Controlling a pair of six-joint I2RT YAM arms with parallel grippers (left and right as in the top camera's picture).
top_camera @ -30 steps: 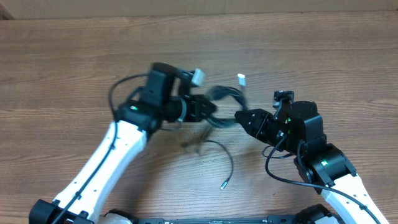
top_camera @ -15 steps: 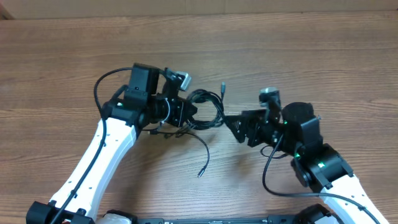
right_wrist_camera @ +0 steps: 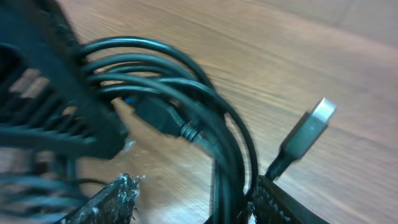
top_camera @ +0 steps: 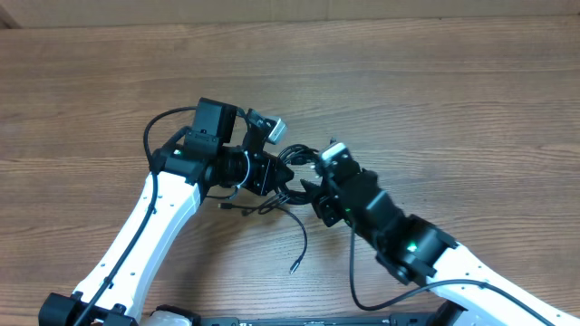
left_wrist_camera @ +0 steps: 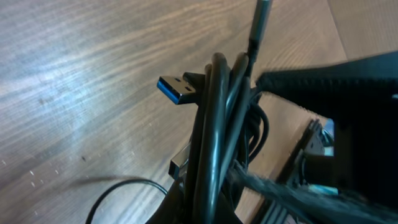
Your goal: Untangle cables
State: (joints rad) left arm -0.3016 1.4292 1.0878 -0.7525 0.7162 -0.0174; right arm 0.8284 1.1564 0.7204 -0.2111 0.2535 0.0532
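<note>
Pinching the cables (top_camera: 304, 163), the left tool (top_camera: 279, 172) is holding them bunched above the surface (top_camera: 453, 91). Beside it, the right tool (top_camera: 311, 188) is straddling the loops, fingers (right_wrist_camera: 106, 202) spread. Untangling is seemingly just starting.

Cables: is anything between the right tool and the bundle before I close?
Nothing visible. The cables run between the right tool's fingers, with the table behind. The left tool holds the same bundle close beside it.
</note>
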